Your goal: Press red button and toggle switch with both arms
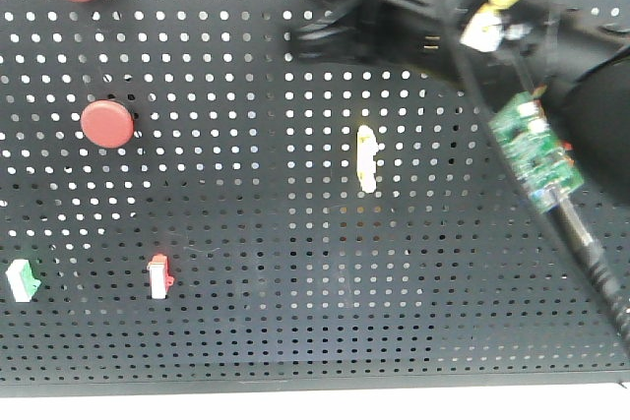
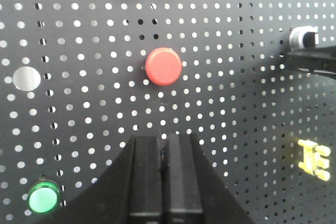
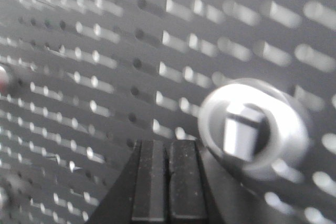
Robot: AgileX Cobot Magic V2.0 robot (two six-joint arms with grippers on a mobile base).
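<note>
Left claw: the left claw [image 2: 164, 139] has its two fingers pressed together, with only a thin seam between them, and it points at the board.
Red button: the red button [image 2: 163, 66] is round and sits on the black pegboard [image 2: 236, 129]. It is straight above the left claw's tips, with a stretch of bare board between them, so they are not touching.
Right claw: the right claw [image 3: 168, 144] also has its fingers closed against each other and holds nothing.
Toggle switch: the toggle switch [image 3: 254, 129] is a stubby lever in a pale ring, blurred. It is just up and to the right of the right claw's tips. Whether they touch cannot be told.
Switch from the left wrist: it is at the right edge, well apart from the red button, with the dark right arm [image 2: 315, 61] just under it.
Front view: the right arm is a blurred black mass at the upper right and carries a green circuit board [image 1: 536, 150].
Also on the board: a green light [image 2: 43, 200], a yellow part [image 2: 314, 159] and a small red-and-white switch [image 1: 159, 275].
</note>
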